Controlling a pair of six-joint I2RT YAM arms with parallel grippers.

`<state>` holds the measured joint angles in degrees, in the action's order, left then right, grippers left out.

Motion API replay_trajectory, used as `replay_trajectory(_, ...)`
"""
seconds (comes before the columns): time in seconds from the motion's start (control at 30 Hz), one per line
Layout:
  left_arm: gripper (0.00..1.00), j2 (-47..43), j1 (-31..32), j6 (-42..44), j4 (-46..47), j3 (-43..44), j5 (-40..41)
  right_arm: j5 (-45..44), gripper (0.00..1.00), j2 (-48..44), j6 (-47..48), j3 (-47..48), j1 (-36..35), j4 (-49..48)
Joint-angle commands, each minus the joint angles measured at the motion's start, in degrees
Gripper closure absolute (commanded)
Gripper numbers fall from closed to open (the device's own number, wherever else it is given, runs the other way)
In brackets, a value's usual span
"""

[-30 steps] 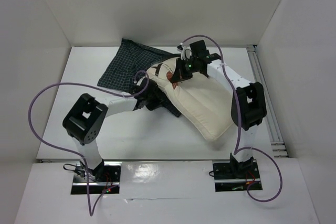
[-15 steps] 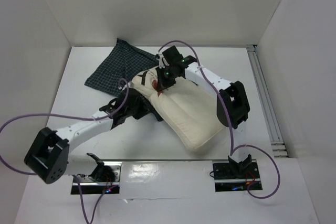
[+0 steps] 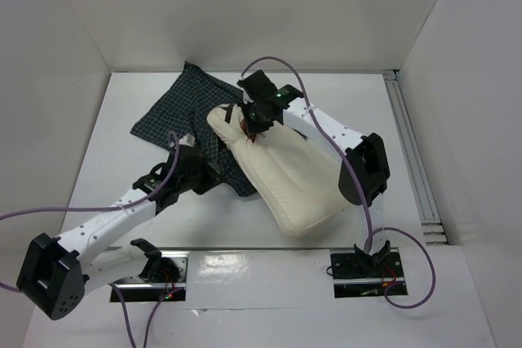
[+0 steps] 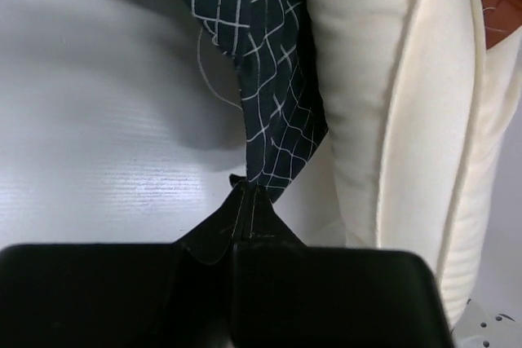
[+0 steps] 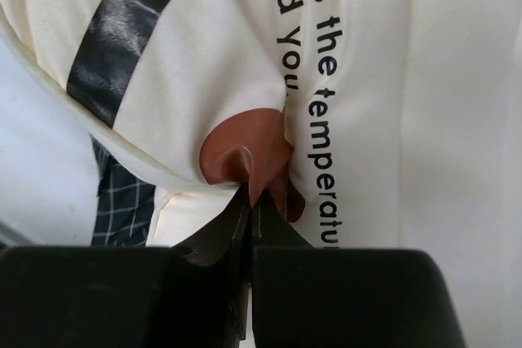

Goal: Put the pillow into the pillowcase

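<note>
The cream pillow [image 3: 289,177] lies slantwise at mid table, its far end over the navy checked pillowcase [image 3: 175,112]. My right gripper [image 3: 249,128] is shut on the pillow at its brown bear print [image 5: 245,156], beside the black lettering. My left gripper [image 3: 214,175] is shut on a near corner of the pillowcase [image 4: 273,120], pulling it taut beside the pillow's left edge [image 4: 391,120]. Most of the pillowcase spreads flat toward the far left; part is hidden under the pillow.
White walls enclose the table on three sides. A metal rail [image 3: 412,160] runs along the right edge. Purple cables loop from both arms. The arm bases [image 3: 151,270] sit on the near shelf.
The right gripper has dragged the pillow's far end left over the pillowcase. The left arm has swung down and left, pulling the pillowcase corner toward the near side.
</note>
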<state>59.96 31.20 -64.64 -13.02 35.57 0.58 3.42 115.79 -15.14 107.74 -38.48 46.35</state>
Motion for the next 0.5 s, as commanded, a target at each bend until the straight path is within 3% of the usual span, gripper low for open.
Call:
replay_trajectory(0.0,1.0,-3.62,0.18,1.62,-10.45,0.9,-4.71,-20.83,1.0,-0.47,4.76,-4.44,-0.09,4.28)
replay_trajectory(0.1,1.0,-4.51,0.18,1.62,-10.98,0.9,-4.71,-19.69,1.0,-0.47,2.75,-16.45,-4.23,0.33)
replay_trajectory(0.3,1.0,-9.16,-0.35,1.71,-13.08,1.15,-5.24,-11.1,1.0,-3.45,-0.42,-29.67,-5.29,-8.37)
replay_trajectory(0.33,0.7,-9.77,-1.66,1.71,-14.04,2.3,-4.45,-9.24,1.0,-5.29,-0.42,-30.74,-4.16,-9.25)
replay_trajectory(0.43,0.34,-10.31,-4.55,3.99,-17.13,8.1,0.1,-3.69,1.0,-8.02,-0.42,-34.52,-3.1,-12.59)
replay_trajectory(0.47,0.31,-10.31,-5.44,6.0,-17.13,9.5,1.17,-3.08,1.0,-8.03,0.19,-35.05,-3.09,-13.12)
